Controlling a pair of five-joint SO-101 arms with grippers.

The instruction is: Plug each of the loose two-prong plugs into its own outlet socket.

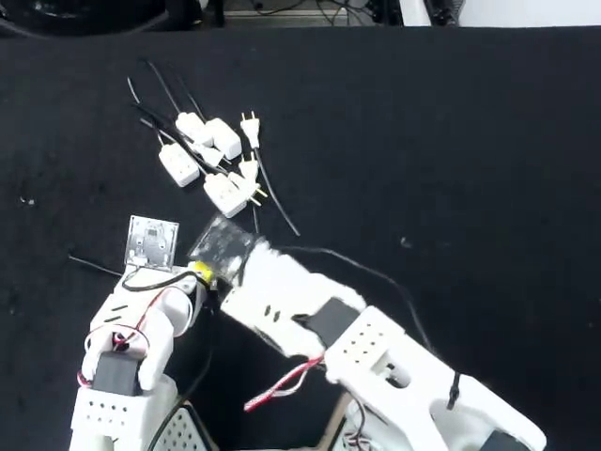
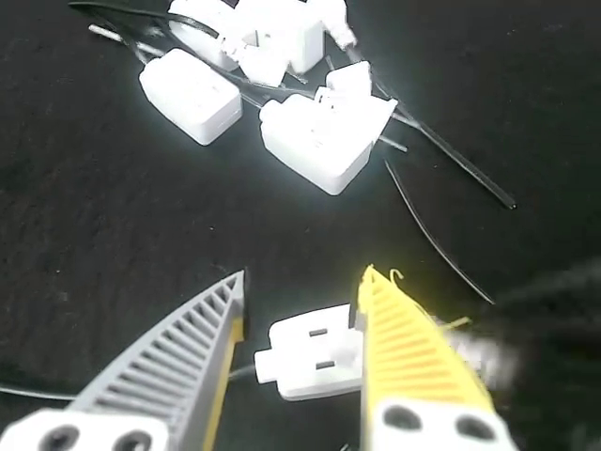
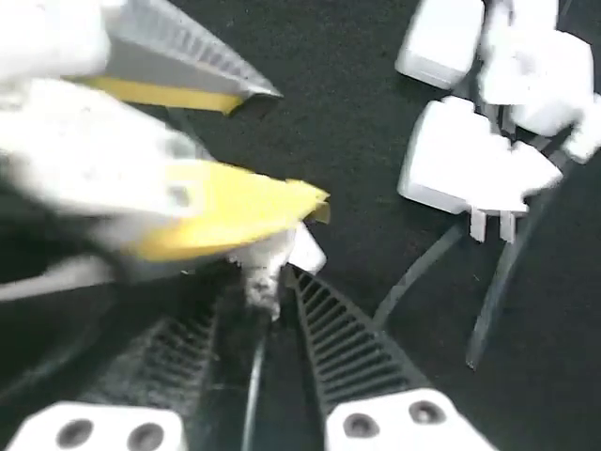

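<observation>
In wrist views: left tool (image 2: 302,275) released astride socket (image 2: 310,362), right tool (image 3: 260,282) clenched on plug (image 3: 302,252).

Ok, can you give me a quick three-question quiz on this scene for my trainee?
1. True or false: the left gripper is open, straddling a socket.
2. The pile of white plugs and sockets lies: A) ahead of the left gripper; B) behind it; C) in its grasp.
3. Fill in: the socket's upper face shows ___ slots.
Key: 1 true; 2 A; 3 two.
</observation>
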